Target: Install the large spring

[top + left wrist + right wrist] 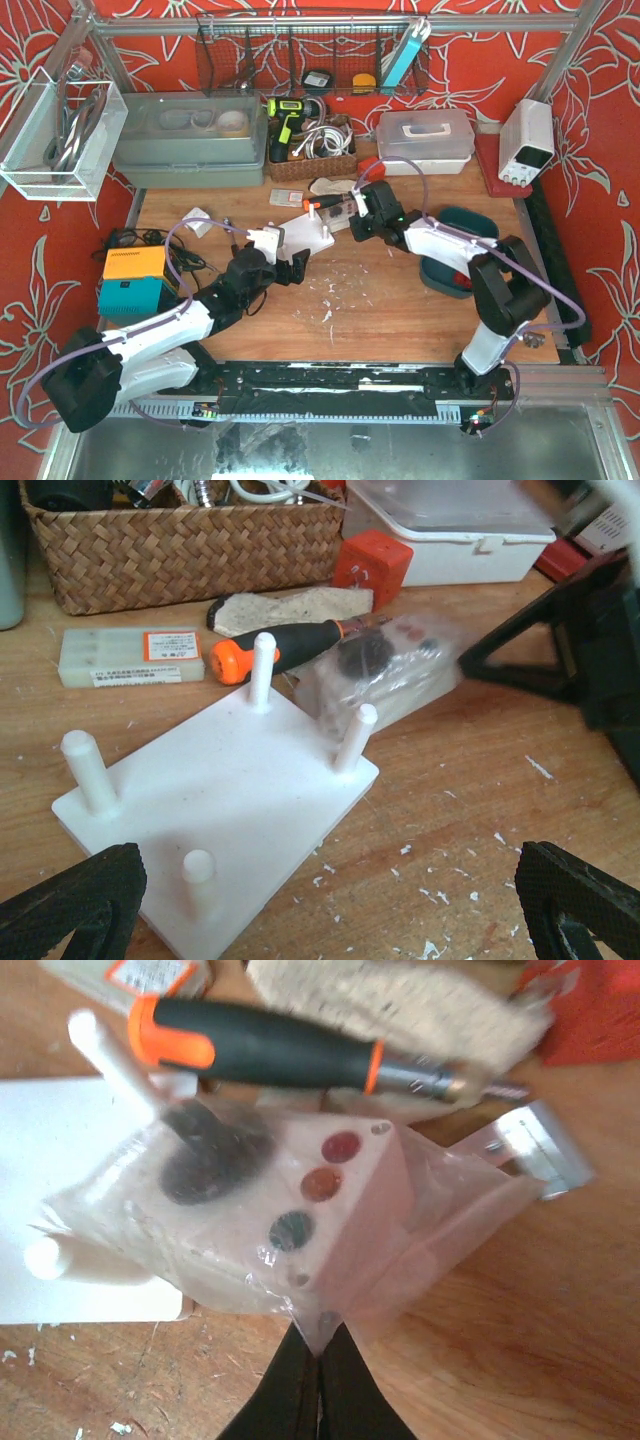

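A white base plate (215, 810) with several upright pegs lies on the wooden table; it also shows in the top view (298, 237) and the right wrist view (60, 1190). A clear plastic bag (290, 1220) holding dark, coiled-looking parts and a white block with coloured dots rests against the plate's far corner (385, 670). My right gripper (320, 1345) is shut on the bag's bottom corner. My left gripper (330, 910) is open and empty, its fingertips (70, 900) spread wide just in front of the plate. No spring shows clearly outside the bag.
An orange-and-black screwdriver (290, 650) lies behind the plate, with a small labelled box (130, 658), a wicker basket (180, 545), an orange cube (372, 570) and a white lidded box (450, 530). A teal bowl (460, 250) sits right; an orange-teal box (135, 280) left.
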Available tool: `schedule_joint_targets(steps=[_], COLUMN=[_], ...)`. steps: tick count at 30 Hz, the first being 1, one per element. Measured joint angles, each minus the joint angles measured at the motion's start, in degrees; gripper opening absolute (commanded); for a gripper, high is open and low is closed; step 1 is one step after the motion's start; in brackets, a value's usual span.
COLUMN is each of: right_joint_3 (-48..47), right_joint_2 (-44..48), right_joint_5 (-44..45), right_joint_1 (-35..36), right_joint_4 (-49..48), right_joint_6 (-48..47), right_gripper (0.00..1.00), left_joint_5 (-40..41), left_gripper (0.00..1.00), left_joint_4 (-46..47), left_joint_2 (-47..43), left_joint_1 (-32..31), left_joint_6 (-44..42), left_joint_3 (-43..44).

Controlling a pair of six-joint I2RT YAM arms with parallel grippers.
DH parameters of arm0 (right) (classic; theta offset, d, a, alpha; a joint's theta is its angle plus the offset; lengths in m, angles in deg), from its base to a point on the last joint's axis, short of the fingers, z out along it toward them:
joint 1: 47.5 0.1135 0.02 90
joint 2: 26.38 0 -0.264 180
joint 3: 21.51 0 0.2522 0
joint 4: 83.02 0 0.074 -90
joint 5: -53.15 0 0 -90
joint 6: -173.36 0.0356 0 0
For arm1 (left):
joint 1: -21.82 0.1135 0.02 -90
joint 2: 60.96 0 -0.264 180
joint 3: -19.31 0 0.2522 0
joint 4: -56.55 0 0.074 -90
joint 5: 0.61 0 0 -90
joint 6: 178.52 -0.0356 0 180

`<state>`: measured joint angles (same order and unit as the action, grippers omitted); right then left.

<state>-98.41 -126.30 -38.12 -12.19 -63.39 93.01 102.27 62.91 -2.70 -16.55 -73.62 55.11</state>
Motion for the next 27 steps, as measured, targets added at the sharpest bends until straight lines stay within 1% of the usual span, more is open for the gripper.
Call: schedule_joint_targets(steps=[4,7,9,15,16,18,24,27], right_joint_3=[2.16,3.5,4.2,5.51,5.6,5.6,5.38,4.61], right_joint_2=[5.66,7.41,7.32,4.94,4.48,3.1,-0.74,-0.98], right_joint_5=[3.96,7.58,9.18,9.94,9.99,10.03,11.04,11.87], right_joint_1=[-0.55,-2.08,-3.61,-7.45,-7.58,-7.61,-7.54,-7.56], right_joint_4=[-0.96,-1.9,-2.43,-3.5,-3.54,-3.78,-2.82,-1.77], right_joint_6=[1.18,2.32,3.37,6.21,6.47,6.73,7.34,7.67], right_gripper=[0.0,0.0,0.0,0.0,0.01,0.07,0.31,0.41], left_joint_5=[0.15,0.17,0.17,0.24,0.26,0.24,-0.09,-0.55], left_gripper=[1.0,1.0,1.0,1.0,1.0,1.0,1.0,1.0], left_joint_4=[-0.26,-0.37,-0.37,-0.39,-0.37,-0.37,-0.33,-0.22], left_joint_2=[0.17,0.2,0.2,0.2,0.2,0.2,0.2,0.04], left_joint_1=[0.0,0.0,0.0,0.0,0.0,0.0,0.0,-0.02], left_joint_6=[-0.11,-0.11,-0.11,-0.11,-0.11,-0.11,-0.17,-0.42], left_joint_3=[0.02,0.02,0.02,0.02,0.02,0.02,0.02,0.02])
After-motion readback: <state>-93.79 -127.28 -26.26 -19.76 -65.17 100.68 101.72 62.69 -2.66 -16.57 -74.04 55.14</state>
